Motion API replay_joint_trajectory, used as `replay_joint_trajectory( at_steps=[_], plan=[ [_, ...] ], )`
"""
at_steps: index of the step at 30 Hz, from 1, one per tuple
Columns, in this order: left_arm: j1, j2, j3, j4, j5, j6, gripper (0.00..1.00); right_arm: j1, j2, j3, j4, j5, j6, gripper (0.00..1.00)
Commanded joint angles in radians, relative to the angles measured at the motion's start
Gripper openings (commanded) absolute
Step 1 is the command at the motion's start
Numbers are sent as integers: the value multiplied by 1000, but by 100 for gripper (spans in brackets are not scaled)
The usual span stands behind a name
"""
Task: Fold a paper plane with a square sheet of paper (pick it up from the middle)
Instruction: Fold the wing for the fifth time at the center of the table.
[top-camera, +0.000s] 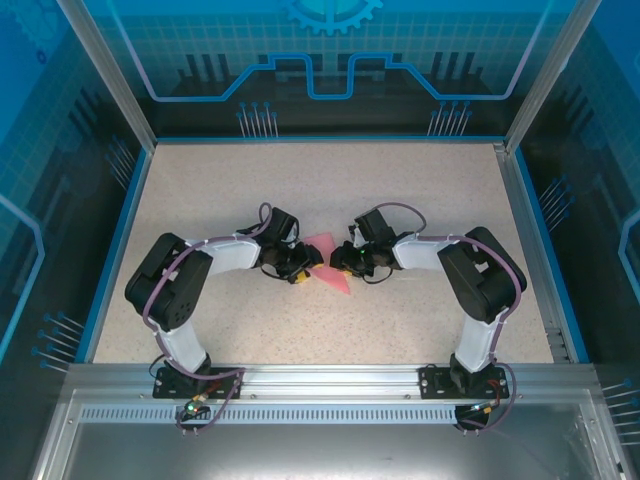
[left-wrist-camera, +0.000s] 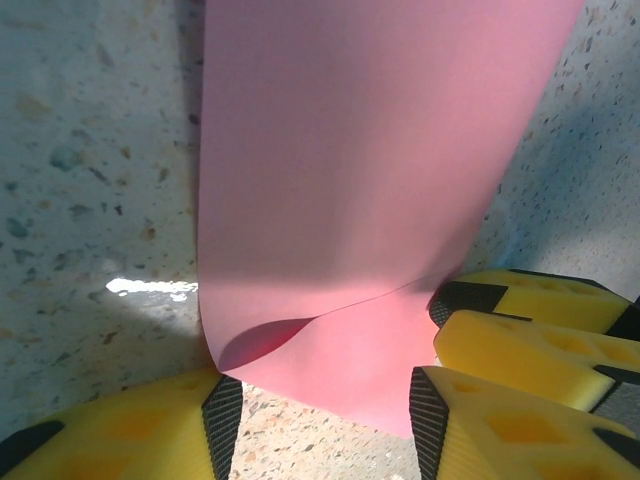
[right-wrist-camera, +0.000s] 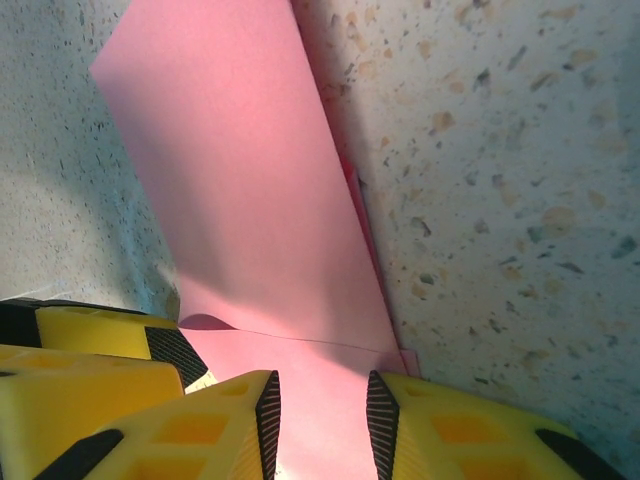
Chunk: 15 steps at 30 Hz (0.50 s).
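Pink-red sheet of paper (top-camera: 335, 278) lies partly folded near the middle of the speckled table (top-camera: 330, 180), between your two arms, which reach in from either side until their tips nearly meet. Your left gripper (top-camera: 298, 270) sits at the paper's left edge. From its wrist camera, its yellow fingers (left-wrist-camera: 222, 425) stand wide apart and unclosed, with the sheet's near edge between them. One layer curls over in a soft roll just beside the left pad. Your right gripper (top-camera: 348, 262) sits at the opposite edge. From its wrist camera, its pads (right-wrist-camera: 268, 410) stand a little apart with flat paper showing in the gap, not clamped. A straight crease crosses the sheet just ahead of them.
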Motion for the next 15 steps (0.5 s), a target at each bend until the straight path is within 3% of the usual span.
replay_joint_trajectory(
  at_steps=[1,6,15],
  plan=[
    [-8,13,27,-12,23,8,52,-24,41,-31,-62,53,1,33],
    [-9,10,20,15,27,-2,53,-25,45,-31,-60,51,0,33],
    [-8,-36,-13,104,31,-22,43,-27,49,-31,-59,53,-7,33]
  ],
)
